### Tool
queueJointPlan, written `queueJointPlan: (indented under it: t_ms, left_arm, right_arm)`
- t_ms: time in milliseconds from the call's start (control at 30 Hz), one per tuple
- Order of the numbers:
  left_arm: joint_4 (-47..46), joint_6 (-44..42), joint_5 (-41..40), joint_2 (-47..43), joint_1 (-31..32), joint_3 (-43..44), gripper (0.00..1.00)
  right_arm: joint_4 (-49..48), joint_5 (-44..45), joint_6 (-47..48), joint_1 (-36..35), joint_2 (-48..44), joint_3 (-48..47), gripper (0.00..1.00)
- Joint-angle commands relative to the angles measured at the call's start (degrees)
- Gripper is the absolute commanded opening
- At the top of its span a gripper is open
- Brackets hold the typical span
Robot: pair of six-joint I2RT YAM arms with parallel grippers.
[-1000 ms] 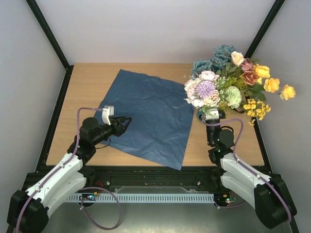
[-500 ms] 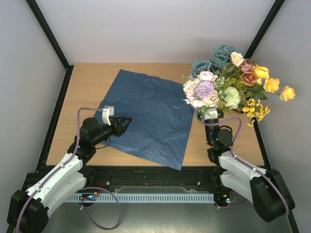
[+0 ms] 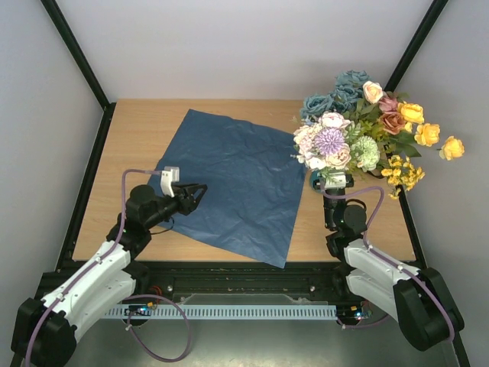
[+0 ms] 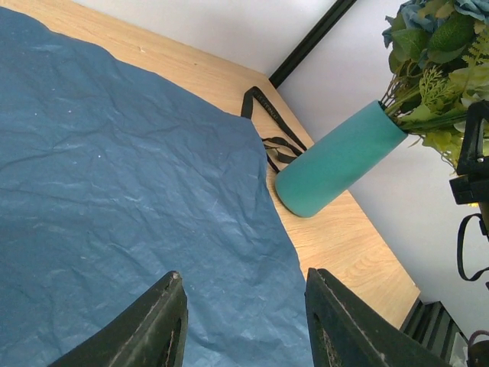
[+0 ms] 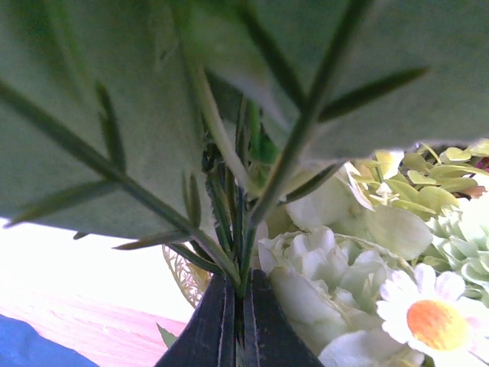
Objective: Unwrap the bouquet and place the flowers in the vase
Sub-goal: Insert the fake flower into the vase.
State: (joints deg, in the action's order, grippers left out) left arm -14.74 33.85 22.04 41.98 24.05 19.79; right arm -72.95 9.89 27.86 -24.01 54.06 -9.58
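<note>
The teal vase (image 4: 336,160) stands at the table's right and is mostly hidden by blooms from above (image 3: 315,181). Most of the flowers (image 3: 382,122) rise from it, blue, pink, orange and yellow. My right gripper (image 3: 334,181) is shut on the green stems (image 5: 243,252) of a white and purple cluster (image 3: 325,145) right beside the vase. Green leaves and stems fill most of the right wrist view. The bouquet's blue paper (image 3: 237,180) lies unwrapped and flat. My left gripper (image 4: 244,306) hovers open over the paper's left part (image 3: 197,195), with nothing between its fingers.
A black ribbon (image 4: 267,126) lies loose on the wood behind the vase. The cage posts (image 3: 76,57) and grey walls close in the table on both sides. Bare wood (image 3: 141,126) shows left of the paper.
The cluster held by my right gripper swayed a little left, then back right toward the vase. The left arm has stayed where it was.
</note>
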Motion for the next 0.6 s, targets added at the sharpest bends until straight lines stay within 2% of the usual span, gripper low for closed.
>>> queueJointPlan:
  t_ms: [0,133,233,400,567]
  left_arm:
    - [-2.85,0.87,0.90,0.93,-0.41,0.55,0.44]
    - [-5.08,3.93,2.72,1.76,-0.41,3.83,0.45]
    - [-9.69,9.46,7.22,5.16,-0.28,9.07,0.49]
    - [-16.38,14.81,14.10,16.84,3.30,22.31,0.58]
    - [-16.73,13.36,14.96,30.02,10.79,37.02,0.63]
  right_arm:
    - [1.01,3.38,-1.95,0.18,0.06,0.10,0.01]
    - [0.52,-0.15,-1.91,0.19,-0.45,0.45,0.01]
    - [0.97,-1.41,-2.10,0.19,-0.80,0.14,0.02]
    - [2.18,-0.73,-1.25,0.19,-2.16,0.09,0.02]
    - [3.38,-0.87,-0.83,0.19,-2.02,-0.22,0.02]
